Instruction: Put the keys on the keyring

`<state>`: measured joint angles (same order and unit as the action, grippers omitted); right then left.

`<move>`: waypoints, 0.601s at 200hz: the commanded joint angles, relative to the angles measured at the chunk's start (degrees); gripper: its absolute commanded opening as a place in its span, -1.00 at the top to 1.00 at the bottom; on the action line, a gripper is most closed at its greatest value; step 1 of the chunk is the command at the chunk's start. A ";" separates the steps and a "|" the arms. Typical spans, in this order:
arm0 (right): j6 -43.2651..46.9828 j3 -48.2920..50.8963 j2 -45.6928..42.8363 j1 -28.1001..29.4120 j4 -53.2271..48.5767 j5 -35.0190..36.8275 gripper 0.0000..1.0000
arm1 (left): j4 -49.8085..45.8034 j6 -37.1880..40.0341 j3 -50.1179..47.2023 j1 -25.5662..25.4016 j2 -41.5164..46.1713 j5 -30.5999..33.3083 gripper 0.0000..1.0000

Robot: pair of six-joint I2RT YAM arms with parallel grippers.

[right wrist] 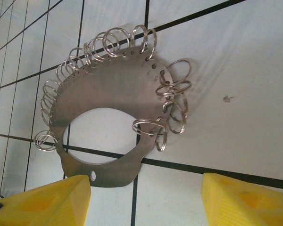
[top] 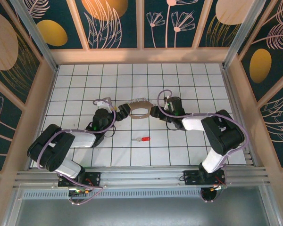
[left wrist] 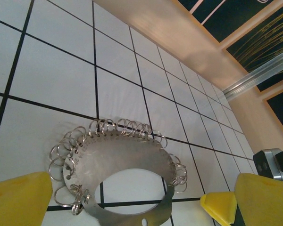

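Item: keyring point(right wrist: 108, 89), a flat grey metal crescent with a large oval opening, its outer edge punched with holes that carry small split rings point(right wrist: 118, 40).
Location of keyring: flat on the tiled table point(top: 85, 84), mid-field, directly between the two grippers.
Item: key point(top: 144, 139), red head and short silver blade, lying loose on the tiles nearer the arm bases, well apart from the keyring and from both grippers.
Left gripper point(top: 120, 113): raised at the keyring's left side, jaws spread to their widest, nothing held; its yellow fingers point(left wrist: 19, 200) flank the crescent without visibly touching it.
Right gripper point(top: 153, 112): low at the keyring's right side, jaws partly spread with a clear gap. One finger point(right wrist: 47, 202) sits at the crescent's lower tip, but whether it touches cannot be told from this angle. Nothing is clamped.
Step in hand: judged to be the approach to the keyring, with no grasp made and the key untouched.
Next move calls for: probably one gripper pinching the thin plate by its edge to steady or lift it. The other must then fetch the key and work its head onto one small ring, a fine alignment with little margin.
Count, keys: one.
Count, keyrings: one plate.
Count, split rings: well over a dozen; they overlap, so the exact figure is uncertain.
Count, grippers: two.
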<state>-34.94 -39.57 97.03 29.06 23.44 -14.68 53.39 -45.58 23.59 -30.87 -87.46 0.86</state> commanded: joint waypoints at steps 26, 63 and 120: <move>-0.77 0.21 2.23 0.56 2.13 -0.97 -0.28 | 2.86 -0.56 2.53 -0.50 -0.42 -2.42 -0.97; -0.65 -1.52 4.43 0.56 2.21 -1.75 -0.27 | 3.04 -0.75 3.04 -0.77 -0.53 -2.54 -0.97; -0.76 -3.29 6.49 0.56 2.80 -2.57 -0.20 | 2.64 -0.62 4.07 -0.93 -1.25 -3.22 -0.97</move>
<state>-34.96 -41.56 101.36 29.26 26.11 -15.97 54.02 -45.76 26.09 -31.31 -87.85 -1.10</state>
